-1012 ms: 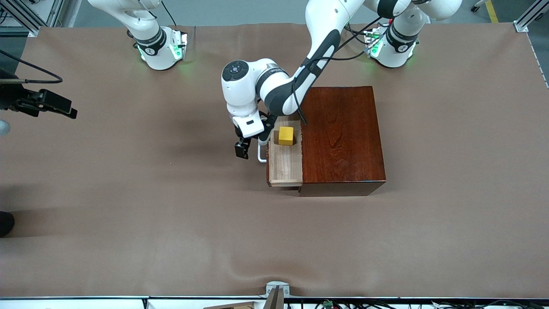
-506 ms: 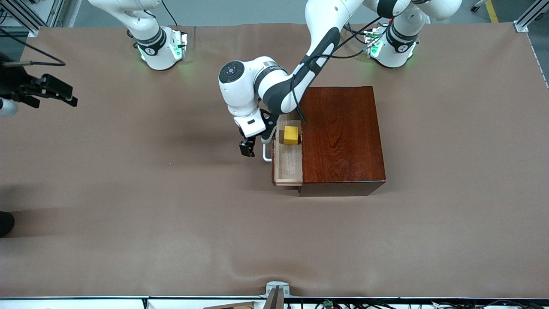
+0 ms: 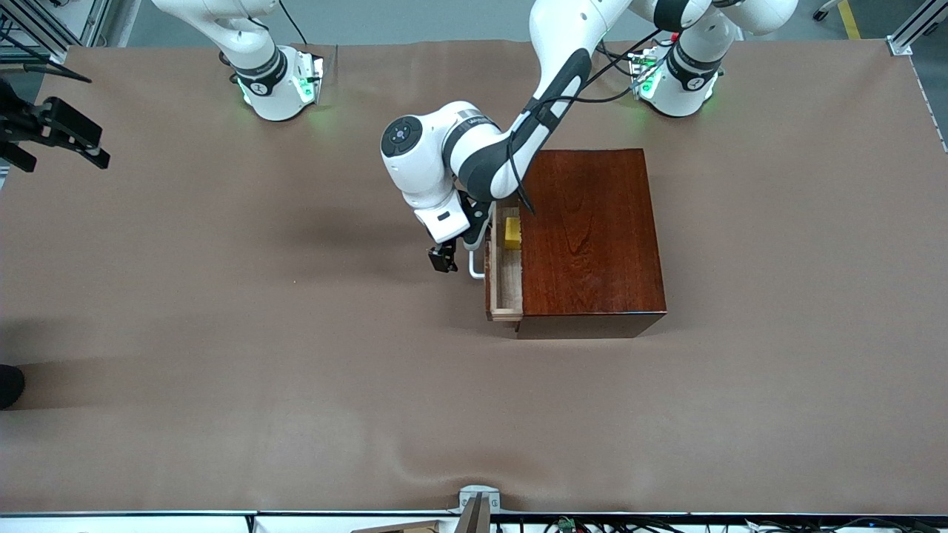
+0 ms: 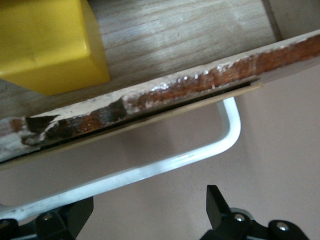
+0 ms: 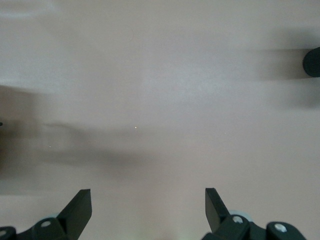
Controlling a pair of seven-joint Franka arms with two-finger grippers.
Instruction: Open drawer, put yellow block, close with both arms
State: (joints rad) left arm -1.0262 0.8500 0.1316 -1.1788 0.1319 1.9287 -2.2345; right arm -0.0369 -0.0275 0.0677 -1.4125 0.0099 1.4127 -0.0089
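Observation:
The mahogany box [image 3: 592,237] stands mid-table with its drawer [image 3: 506,285] pulled out only a narrow strip toward the right arm's end. The yellow block [image 3: 512,234] [image 4: 47,45] lies in the pale tray, partly under the box top. My left gripper [image 3: 458,252] [image 4: 148,207] is open, low in front of the drawer. The white handle [image 3: 474,268] [image 4: 150,170] crosses just ahead of its fingertips, touching one finger [image 4: 75,220]. The drawer's worn reddish front [image 4: 200,82] is close. My right gripper [image 3: 65,161] [image 5: 148,200] hangs open over bare table at the right arm's end.
Brown cloth [image 3: 296,385] covers the whole table. A dark round object [image 3: 9,385] [image 5: 312,62] sits at the table's edge on the right arm's end. A metal bracket [image 3: 478,500] is at the edge nearest the front camera.
The drawer has slid most of the way into the box, carrying the yellow block partly under the top. My left gripper followed it at the handle. My right gripper drifted toward the bases' side.

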